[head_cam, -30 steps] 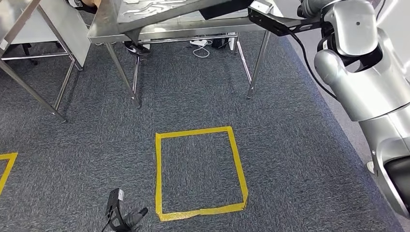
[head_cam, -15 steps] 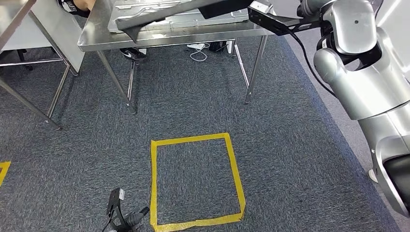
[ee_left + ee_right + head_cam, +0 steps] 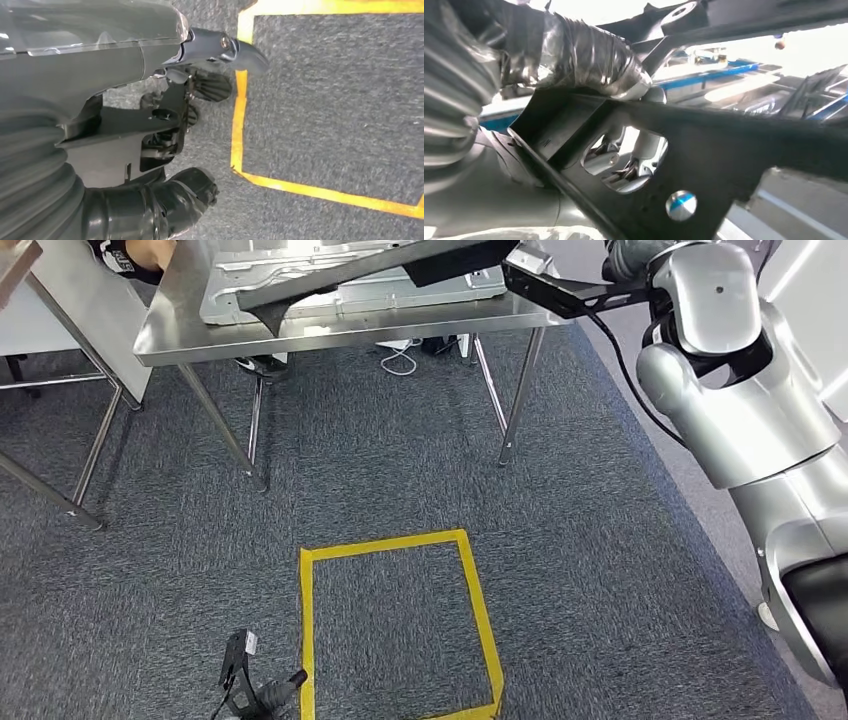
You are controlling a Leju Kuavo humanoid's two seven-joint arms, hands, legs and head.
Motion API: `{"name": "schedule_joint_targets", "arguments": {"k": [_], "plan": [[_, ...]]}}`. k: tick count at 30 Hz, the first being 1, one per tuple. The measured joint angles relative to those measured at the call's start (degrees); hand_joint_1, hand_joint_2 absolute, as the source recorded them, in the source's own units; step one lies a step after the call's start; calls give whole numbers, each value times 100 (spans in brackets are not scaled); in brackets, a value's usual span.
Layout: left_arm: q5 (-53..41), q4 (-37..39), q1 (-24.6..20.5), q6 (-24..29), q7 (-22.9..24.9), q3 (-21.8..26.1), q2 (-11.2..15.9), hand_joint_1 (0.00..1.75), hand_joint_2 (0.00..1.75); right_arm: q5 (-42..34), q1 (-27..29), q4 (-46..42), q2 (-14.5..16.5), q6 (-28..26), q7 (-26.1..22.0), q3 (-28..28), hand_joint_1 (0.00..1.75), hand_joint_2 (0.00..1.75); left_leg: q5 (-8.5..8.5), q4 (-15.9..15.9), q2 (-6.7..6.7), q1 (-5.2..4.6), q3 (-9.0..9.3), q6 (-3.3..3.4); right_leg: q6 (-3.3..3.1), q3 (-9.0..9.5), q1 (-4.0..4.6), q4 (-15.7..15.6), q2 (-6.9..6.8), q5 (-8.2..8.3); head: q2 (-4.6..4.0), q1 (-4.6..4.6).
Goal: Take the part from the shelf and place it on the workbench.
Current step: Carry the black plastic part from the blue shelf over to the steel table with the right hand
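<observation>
One dark part [image 3: 704, 165] gripped in right hand [image 3: 589, 60], tilted over workbench [image 3: 340, 332]; left hand [image 3: 200, 85] empty, fingers apart.

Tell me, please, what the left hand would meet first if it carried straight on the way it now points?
Probably the grey carpet. The left hand hangs with its fingers pointing down at the floor, beside the yellow tape square, and nothing shows between them, though the depth is hard to judge.
</observation>
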Motion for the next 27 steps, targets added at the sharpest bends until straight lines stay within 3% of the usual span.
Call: {"name": "schedule_joint_targets", "arguments": {"k": [2,4,6,7,8,9,11,12,14,16,18,20,21,22,23,26,27], "plan": [[-5,0,-9,-1,-2,0,-2,0,175,1,-7,6,0,1,1,0,175,175,-56,-69,6,21,150,29,40,-351,-2,591,-44,-26,-1,2],[-7,0,-17,-2,-3,0,-14,0,175,1,11,18,-1,2,1,0,175,175,-163,-72,7,19,255,35,77,-827,-10,1228,-63,-322,-1,3],[-8,0,-9,-2,-2,0,-23,0,175,0,36,35,-2,2,1,0,175,175,-300,-52,-3,20,382,10,108,-1123,-33,1395,-68,-621,-1,4],[-8,0,-5,-2,-3,0,-24,0,175,-1,42,45,-3,3,1,0,175,175,-381,-27,-11,21,459,-8,119,-1154,-48,1231,-74,-590,-1,4],[-10,0,-3,-3,-3,0,-25,0,175,-1,44,52,-3,5,1,0,175,175,-472,5,-20,23,542,-29,130,-1120,-65,926,-82,-390,-1,4],[-13,0,1,-8,-4,0,-27,0,175,0,48,60,-3,11,0,0,175,175,-571,41,-26,23,602,-52,133,-1059,-80,537,-101,-8,-1,5],[-21,0,-2,-21,-4,-1,-29,0,175,2,53,83,-3,42,-4,2,175,175,-738,120,-32,27,685,-111,98,-962,-61,-1,-125,564,-1,-9],[-25,0,-8,-29,-4,-2,-31,0,175,2,54,94,1,57,-8,4,175,175,-789,147,-31,34,698,-148,54,-945,-37,-104,-126,701,-1,-14],[-31,0,-29,-37,-2,-2,-39,0,175,4,27,103,7,71,-14,7,175,175,-819,211,-28,46,714,-211,-50,-876,-11,-123,-105,654,1,-15],[-40,-1,-39,-40,-1,-2,-45,0,175,23,-5,108,4,70,-17,7,175,175,-782,581,-13,59,549,-268,-130,-736,-27,-177,-100,586,1,-23],[-44,-1,-54,-41,10,-3,-45,0,175,37,-17,120,9,77,-23,9,175,175,-846,1300,9,99,86,-339,-168,-578,-40,-212,-95,485,-1,-36],[-46,0,-59,-39,23,-4,-45,0,175,30,-17,140,20,83,-34,11,175,175,-1139,1867,22,146,-413,-396,-167,-425,-44,-214,-82,353,-1,-40],[-48,0,-57,-38,27,-4,-44,0,175,27,-17,151,24,85,-41,13,175,175,-1269,1933,24,162,-569,-411,-159,-333,-48,-214,-77,277,-1,-41],[-49,0,-56,-34,28,-4,-43,0,175,26,-18,162,26,89,-48,14,175,175,-1296,1821,26,171,-638,-417,-146,-230,-55,-214,-73,197,-1,-41],[-51,0,-55,-30,29,-4,-41,0,175,25,-18,172,27,91,-54,15,175,175,-1166,1533,28,175,-618,-412,-129,-121,-64,-213,-72,112,-1,-40],[-52,1,-38,-21,41,-5,-36,0,175,22,-13,201,38,95,-63,19,175,175,-113,420,28,148,-399,-353,-45,125,-75,-225,-59,-117,-1,-39],[-51,1,-34,-21,46,-6,-36,0,175,19,-16,209,42,97,-62,20,175,175,114,247,27,132,-359,-327,-6,167,-72,-248,-48,-162,-1,-39]]}}
